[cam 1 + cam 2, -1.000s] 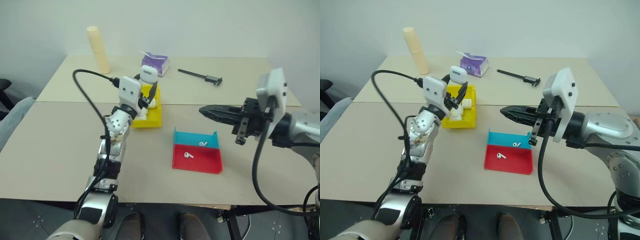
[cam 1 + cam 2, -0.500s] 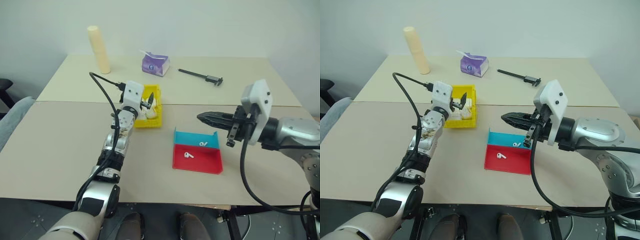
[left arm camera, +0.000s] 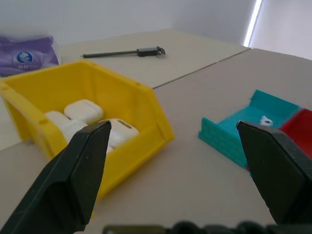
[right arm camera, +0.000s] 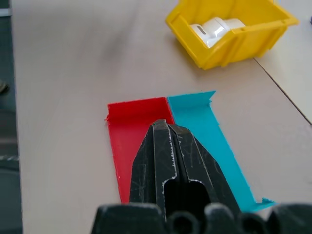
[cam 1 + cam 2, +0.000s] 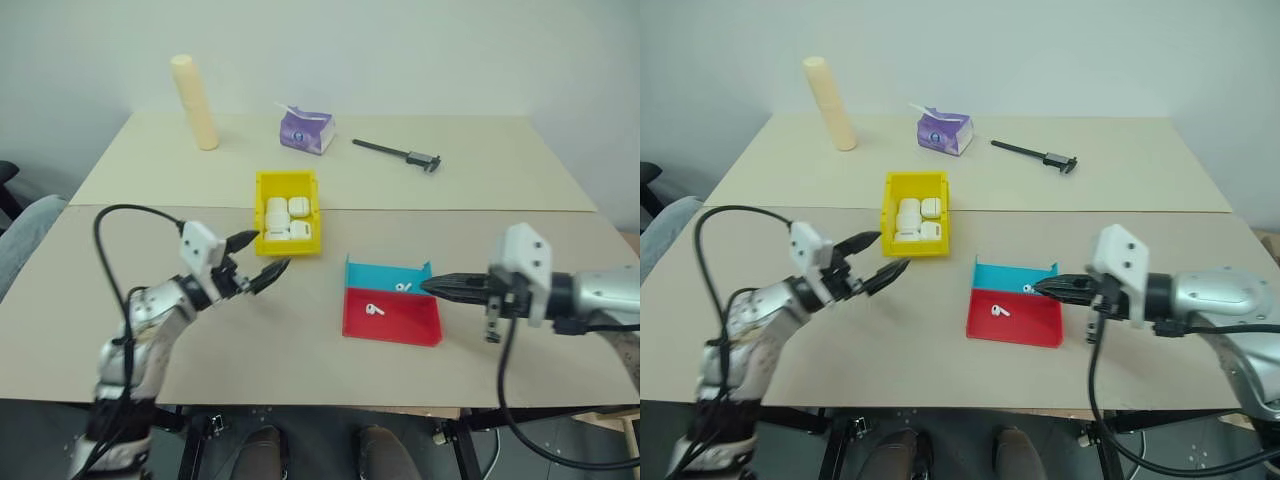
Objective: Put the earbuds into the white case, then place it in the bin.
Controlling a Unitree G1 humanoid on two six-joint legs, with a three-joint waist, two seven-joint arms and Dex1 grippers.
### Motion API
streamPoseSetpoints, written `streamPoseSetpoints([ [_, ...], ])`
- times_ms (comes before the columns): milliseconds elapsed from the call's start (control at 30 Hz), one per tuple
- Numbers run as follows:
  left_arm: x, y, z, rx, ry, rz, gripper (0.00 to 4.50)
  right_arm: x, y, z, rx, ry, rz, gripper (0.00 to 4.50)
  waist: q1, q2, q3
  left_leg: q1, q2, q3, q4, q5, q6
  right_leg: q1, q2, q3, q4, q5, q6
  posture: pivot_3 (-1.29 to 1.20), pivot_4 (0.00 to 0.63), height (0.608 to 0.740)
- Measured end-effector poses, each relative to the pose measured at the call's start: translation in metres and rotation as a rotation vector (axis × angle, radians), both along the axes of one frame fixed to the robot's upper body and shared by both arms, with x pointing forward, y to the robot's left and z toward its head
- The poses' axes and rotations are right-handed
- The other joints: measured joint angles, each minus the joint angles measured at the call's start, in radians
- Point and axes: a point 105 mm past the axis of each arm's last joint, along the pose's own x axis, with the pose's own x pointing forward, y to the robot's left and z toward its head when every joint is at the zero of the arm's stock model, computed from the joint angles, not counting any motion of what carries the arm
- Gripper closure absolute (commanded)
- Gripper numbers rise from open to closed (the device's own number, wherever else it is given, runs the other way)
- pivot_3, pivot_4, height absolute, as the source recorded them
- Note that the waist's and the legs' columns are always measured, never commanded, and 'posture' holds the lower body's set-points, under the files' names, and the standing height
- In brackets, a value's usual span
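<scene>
- the table (image 5: 150,300) carries everything, with the yellow bin (image 5: 288,181) near its middle and two shallow trays, teal (image 5: 372,274) and red (image 5: 400,322), well to its right.
- white cases (image 5: 287,219) sit clustered inside the bin; glossy rounded shells look light and slippery, so a hold across the flat sides seems safest.
- one earbud (image 5: 375,310) lies in the red tray and another (image 5: 404,287) in the teal one; tiny and light, each seems best pinched at its stem.
- left gripper (image 5: 256,262) hangs spread and empty just short of the bin.
- right gripper (image 5: 432,285) is clenched, its tip at the teal tray's edge.
</scene>
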Motion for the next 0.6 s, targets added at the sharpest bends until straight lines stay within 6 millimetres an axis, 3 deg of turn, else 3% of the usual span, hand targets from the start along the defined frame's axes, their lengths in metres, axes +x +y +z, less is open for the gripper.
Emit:
streamPoseSetpoints([
  [167, -0.032, 0.028, 0.019, 0.119, -0.026, 0.01, 0.02, -0.002, -0.04, 0.011, -0.108, -0.082, 0.044, 4.5, -0.001, 0.0, 0.0, 0.006, 0.001, 0.0, -0.001, -0.001, 0.001, 0.007, 0.0, -0.001, -0.003, -0.001, -0.001, 0.0, 0.15, 0.74],
  [300, -0.045, 0.044, 0.022, 0.225, -0.006, 0.02, 0.02, -0.004, -0.058, 0.011, -0.169, -0.104, 0.073, 4.5, -0.002, 0.0, 0.0, 0.009, 0.001, 0.001, -0.002, -0.001, 0.001, 0.008, 0.0, -0.001, -0.002, -0.001, -0.002, 0.0, 0.15, 0.74],
  [600, -0.054, 0.056, 0.03, 0.261, 0.009, 0.037, 0.02, 0.004, -0.065, 0.012, -0.225, -0.14, 0.088, 4.5, -0.002, 0.0, 0.0, 0.009, 0.001, 0.002, -0.002, -0.001, 0.001, 0.008, 0.0, 0.0, -0.002, -0.002, -0.003, 0.0, 0.15, 0.74],
])
